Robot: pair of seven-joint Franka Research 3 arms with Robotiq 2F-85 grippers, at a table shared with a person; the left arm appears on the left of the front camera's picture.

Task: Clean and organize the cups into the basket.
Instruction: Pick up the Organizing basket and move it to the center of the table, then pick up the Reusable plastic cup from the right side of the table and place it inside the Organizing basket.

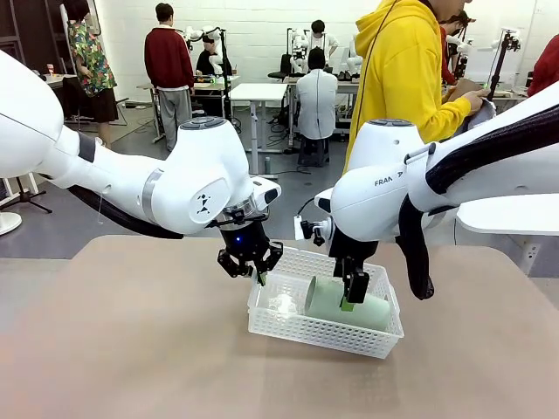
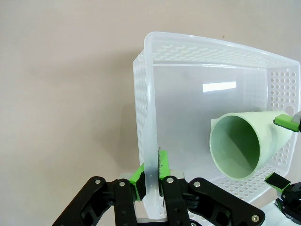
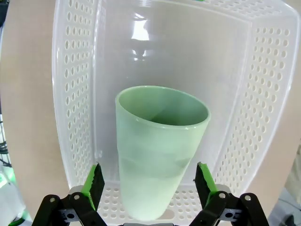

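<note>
A pale mint green cup [image 1: 336, 303] lies on its side in the white perforated basket [image 1: 323, 336], its mouth toward the basket's left end. My right gripper [image 1: 354, 295] hangs over the cup. Its green pads [image 3: 94, 181] stand open on either side of the cup [image 3: 160, 141], with a small gap on each side. My left gripper [image 1: 251, 264] is shut on the basket's left wall. In the left wrist view that thin wall [image 2: 149, 155] is pinched between the left gripper [image 2: 150, 172] pads, with the cup [image 2: 240, 143] beyond.
The basket sits right of centre on the tan table [image 1: 122, 332], with bare surface to its left and in front. A person in a yellow hoodie [image 1: 406, 78] stands at the far side. A white table edge [image 1: 511, 214] shows at the right.
</note>
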